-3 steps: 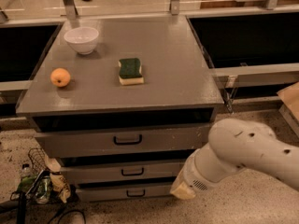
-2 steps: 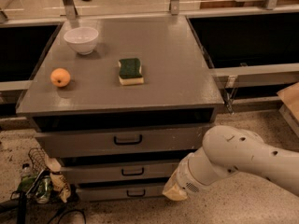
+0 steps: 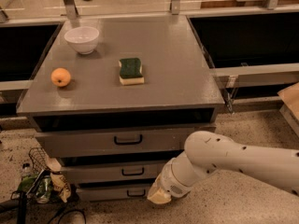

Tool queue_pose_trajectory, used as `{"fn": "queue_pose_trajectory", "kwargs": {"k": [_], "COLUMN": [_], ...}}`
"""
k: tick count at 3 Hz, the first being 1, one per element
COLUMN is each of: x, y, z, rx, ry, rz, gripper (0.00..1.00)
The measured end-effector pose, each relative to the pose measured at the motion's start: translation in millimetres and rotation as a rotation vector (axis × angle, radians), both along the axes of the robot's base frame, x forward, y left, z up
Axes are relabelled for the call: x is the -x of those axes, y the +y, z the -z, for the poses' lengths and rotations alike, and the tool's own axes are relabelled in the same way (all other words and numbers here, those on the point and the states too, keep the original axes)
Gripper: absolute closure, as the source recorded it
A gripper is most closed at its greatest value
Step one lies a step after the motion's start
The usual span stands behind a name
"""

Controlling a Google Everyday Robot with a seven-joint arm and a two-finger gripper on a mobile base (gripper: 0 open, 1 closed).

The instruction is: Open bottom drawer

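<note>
The grey cabinet has three drawers stacked under its top. The bottom drawer (image 3: 107, 192) is the slimmest front, low near the floor, shut, with a small black pull handle (image 3: 136, 192). My white arm comes in from the right, and my gripper (image 3: 158, 197) sits low in front of the right end of the bottom drawer, just right of its handle. The gripper's tip is in plain view.
On the cabinet top (image 3: 173, 64) lie a white bowl (image 3: 81, 39), an orange (image 3: 60, 77) and a green-and-yellow sponge (image 3: 130, 71). The top drawer (image 3: 117, 140) and middle drawer (image 3: 112, 171) are shut. Wires and clutter (image 3: 39, 183) lie on the floor at the left.
My arm has swung left and lower, bringing the gripper closer to the bottom drawer's handle. The drawers and the things on top have not moved.
</note>
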State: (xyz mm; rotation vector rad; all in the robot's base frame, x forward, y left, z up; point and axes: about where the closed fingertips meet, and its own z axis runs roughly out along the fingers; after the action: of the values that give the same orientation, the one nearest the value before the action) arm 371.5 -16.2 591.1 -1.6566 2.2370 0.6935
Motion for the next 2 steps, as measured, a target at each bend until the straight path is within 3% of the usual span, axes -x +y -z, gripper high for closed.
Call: {"fn": "queue_pose_trajectory", "kwargs": {"k": [1,2], "x": [1,1], "y": [0,0], "z": [0,17], "rx": [-0.003,-0.021], "ry": [0.000,-0.005], "rz": [0.002,0.056], "gripper": [1.00,1.00]}}
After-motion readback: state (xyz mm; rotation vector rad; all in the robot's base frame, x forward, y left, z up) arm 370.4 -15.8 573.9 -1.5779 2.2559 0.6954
